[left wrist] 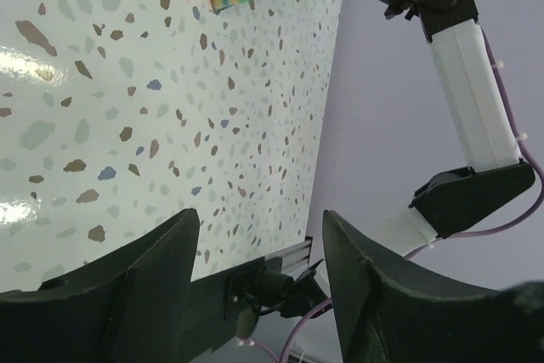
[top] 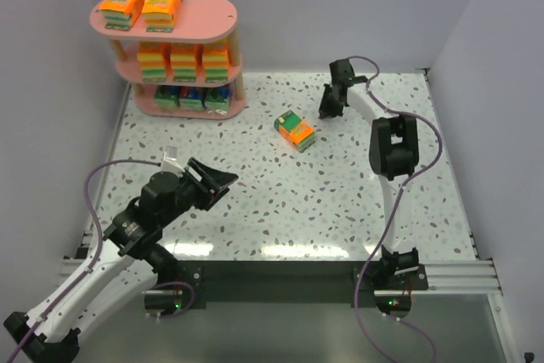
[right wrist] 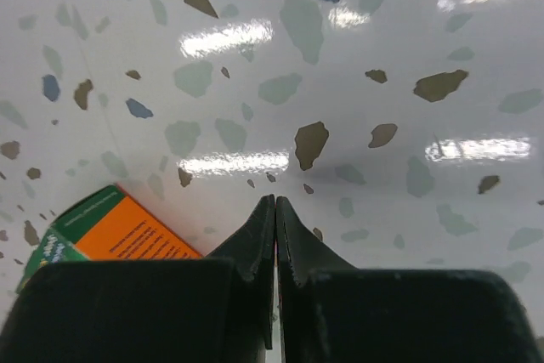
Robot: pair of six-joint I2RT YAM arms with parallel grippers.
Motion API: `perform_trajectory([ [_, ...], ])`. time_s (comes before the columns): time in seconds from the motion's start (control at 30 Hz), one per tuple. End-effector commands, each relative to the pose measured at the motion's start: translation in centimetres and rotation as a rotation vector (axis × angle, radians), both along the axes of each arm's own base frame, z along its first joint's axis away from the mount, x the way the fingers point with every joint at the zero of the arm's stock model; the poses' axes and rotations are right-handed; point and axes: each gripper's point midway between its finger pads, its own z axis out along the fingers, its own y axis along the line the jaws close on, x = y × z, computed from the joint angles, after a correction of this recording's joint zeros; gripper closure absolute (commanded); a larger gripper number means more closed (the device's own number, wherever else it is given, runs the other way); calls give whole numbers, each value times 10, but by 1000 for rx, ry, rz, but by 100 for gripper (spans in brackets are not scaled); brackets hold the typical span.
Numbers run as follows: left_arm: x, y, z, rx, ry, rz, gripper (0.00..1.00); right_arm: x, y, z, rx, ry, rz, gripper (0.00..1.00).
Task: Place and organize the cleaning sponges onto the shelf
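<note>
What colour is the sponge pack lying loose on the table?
The sponge pack is mostly bright orange with some green, and it shows best in the top external view.

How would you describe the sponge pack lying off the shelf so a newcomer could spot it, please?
Look at the speckled table, with the pink shelf in its far left corner. Towards the middle, just left of the right gripper, lies an orange sponge pack. It alone lies on the table; every other pack sits on the shelf.

Glossy speckled tabletop, shiny plastic-wrapped sponge, matt pink shelf
</note>
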Motion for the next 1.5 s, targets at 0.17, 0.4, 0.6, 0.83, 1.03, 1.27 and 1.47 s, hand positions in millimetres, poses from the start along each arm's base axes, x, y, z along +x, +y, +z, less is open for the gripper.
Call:
perform_trajectory([
  [0.17,3,11,-10,27,29,64,35,-19,37,-14,114,30,176,100],
  [0.4,11,-2,-32,38,57,35,35,-59,67,-24,182,124,283,100],
  [0.6,18,-2,-64,45,107,72,37,-131,106,-17,274,175,387,100],
  [0.83,43,-23,-83,48,86,52,38,-195,131,5,378,193,435,100],
  [1.03,101,-73,-69,22,14,6,38,-204,103,46,273,120,390,100],
  [1.27,166,-111,-71,-9,21,77,37,-251,29,87,130,45,230,69],
  [1.47,191,-131,-91,-57,86,116,37,-293,4,119,115,-5,210,44],
])
